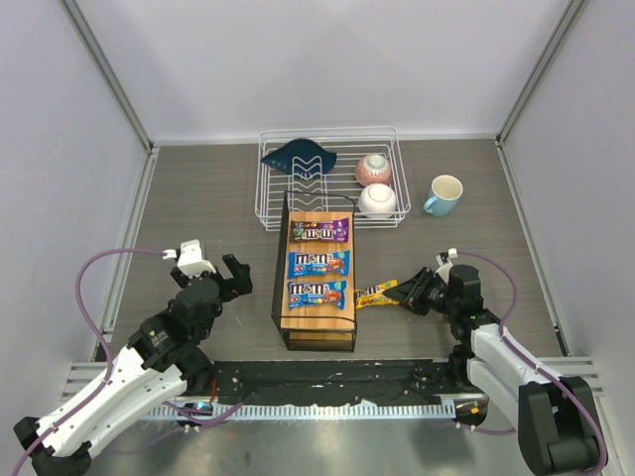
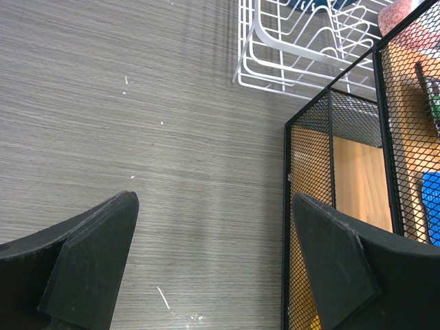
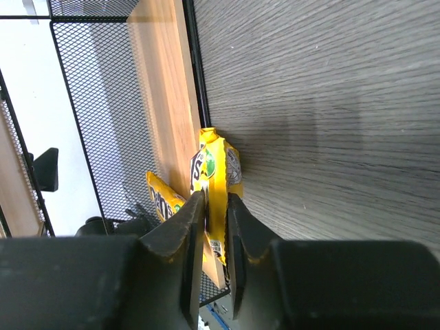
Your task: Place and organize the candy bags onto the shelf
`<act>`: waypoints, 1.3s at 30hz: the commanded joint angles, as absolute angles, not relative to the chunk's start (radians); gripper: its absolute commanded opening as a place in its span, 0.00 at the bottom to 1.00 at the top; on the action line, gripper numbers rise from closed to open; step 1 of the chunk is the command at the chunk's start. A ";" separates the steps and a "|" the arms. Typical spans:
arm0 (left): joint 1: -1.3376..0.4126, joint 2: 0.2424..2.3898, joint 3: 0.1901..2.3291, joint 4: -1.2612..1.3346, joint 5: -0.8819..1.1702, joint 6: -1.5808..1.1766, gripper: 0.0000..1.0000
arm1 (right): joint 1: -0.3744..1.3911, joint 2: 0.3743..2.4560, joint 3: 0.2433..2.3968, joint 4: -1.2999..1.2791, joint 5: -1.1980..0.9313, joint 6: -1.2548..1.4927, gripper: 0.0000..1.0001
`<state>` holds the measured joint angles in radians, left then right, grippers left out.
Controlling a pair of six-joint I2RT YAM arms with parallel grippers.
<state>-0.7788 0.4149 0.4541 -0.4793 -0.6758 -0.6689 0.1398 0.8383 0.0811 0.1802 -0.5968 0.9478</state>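
The shelf (image 1: 316, 319), a black mesh frame with a wooden top, stands mid-table. On its top lie a purple candy bag (image 1: 318, 231) and two blue candy bags (image 1: 318, 263) (image 1: 317, 295). My right gripper (image 1: 412, 295) (image 3: 216, 206) is by the shelf's right side, shut on a yellow candy bag (image 1: 377, 294) (image 3: 218, 168) that stands on edge against the shelf's lower board. Another yellow bag (image 3: 161, 196) shows behind the mesh. My left gripper (image 1: 230, 276) (image 2: 214, 206) hovers open and holds nothing, left of the shelf (image 2: 330, 206).
A white wire dish rack (image 1: 327, 203) stands behind the shelf and holds a dark blue dish (image 1: 298, 157) and two bowls (image 1: 374, 169) (image 1: 377, 200). A blue mug (image 1: 444, 195) sits to its right. Walls close the table on three sides.
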 commanded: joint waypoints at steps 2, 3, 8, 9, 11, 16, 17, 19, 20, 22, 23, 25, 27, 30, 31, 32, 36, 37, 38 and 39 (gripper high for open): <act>-0.784 0.413 0.460 -0.449 -0.680 -0.657 1.00 | 0.140 0.831 0.074 0.222 -0.632 0.957 0.15; -0.784 0.413 0.462 -0.448 -0.680 -0.657 1.00 | 0.141 0.827 0.074 0.219 -0.629 0.956 0.11; -0.784 0.410 0.463 -0.451 -0.680 -0.657 1.00 | 0.140 0.789 0.093 0.176 -0.617 0.942 0.01; -0.784 0.408 0.463 -0.451 -0.680 -0.657 1.00 | 0.140 0.766 0.100 0.161 -0.611 0.939 0.01; -0.784 0.407 0.463 -0.451 -0.680 -0.657 1.00 | 0.141 0.744 0.118 0.149 -0.609 0.939 0.01; -0.784 0.408 0.466 -0.453 -0.680 -0.657 1.00 | 0.140 0.642 0.161 0.129 -0.565 0.953 0.01; -0.784 0.408 0.466 -0.451 -0.680 -0.658 1.00 | 0.140 0.629 0.166 0.127 -0.555 0.956 0.01; -0.784 0.407 0.466 -0.451 -0.680 -0.658 1.00 | 0.140 0.604 0.182 0.129 -0.531 0.969 0.01; -0.784 0.408 0.466 -0.449 -0.680 -0.658 1.00 | 0.140 0.589 0.186 0.130 -0.525 0.977 0.01; -0.784 0.410 0.465 -0.448 -0.678 -0.658 1.00 | 0.140 0.591 0.183 0.173 -0.523 1.012 0.01; -0.784 0.411 0.465 -0.449 -0.678 -0.658 1.00 | 0.141 0.610 0.178 0.195 -0.529 1.025 0.01; -0.784 0.413 0.465 -0.448 -0.678 -0.658 1.00 | 0.140 0.650 0.166 0.273 -0.549 1.058 0.01; -0.784 0.413 0.465 -0.446 -0.678 -0.658 1.00 | 0.141 0.719 0.158 0.361 -0.575 1.077 0.01; -0.784 0.413 0.465 -0.448 -0.680 -0.657 1.00 | 0.141 0.790 0.156 0.434 -0.591 1.086 0.01; -0.784 0.413 0.463 -0.446 -0.681 -0.657 1.00 | 0.141 0.801 0.166 0.445 -0.592 1.082 0.01; -0.784 0.413 0.465 -0.446 -0.681 -0.657 1.00 | 0.141 0.814 0.170 0.462 -0.594 1.080 0.01; -0.784 0.414 0.462 -0.443 -0.683 -0.657 1.00 | 0.155 0.851 0.202 0.468 -0.585 1.062 0.01; -0.784 0.411 0.462 -0.443 -0.684 -0.655 1.00 | 0.158 0.870 0.209 0.471 -0.583 1.060 0.01; -0.784 0.416 0.462 -0.442 -0.684 -0.657 1.00 | 0.161 0.879 0.209 0.483 -0.581 1.061 0.01; -0.784 0.416 0.462 -0.442 -0.684 -0.657 1.00 | 0.164 0.891 0.207 0.491 -0.580 1.062 0.01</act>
<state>-0.7788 0.4149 0.4541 -0.4789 -0.6758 -0.6689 0.1497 0.8600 0.1551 0.3763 -0.5724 1.0615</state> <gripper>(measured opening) 0.996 0.017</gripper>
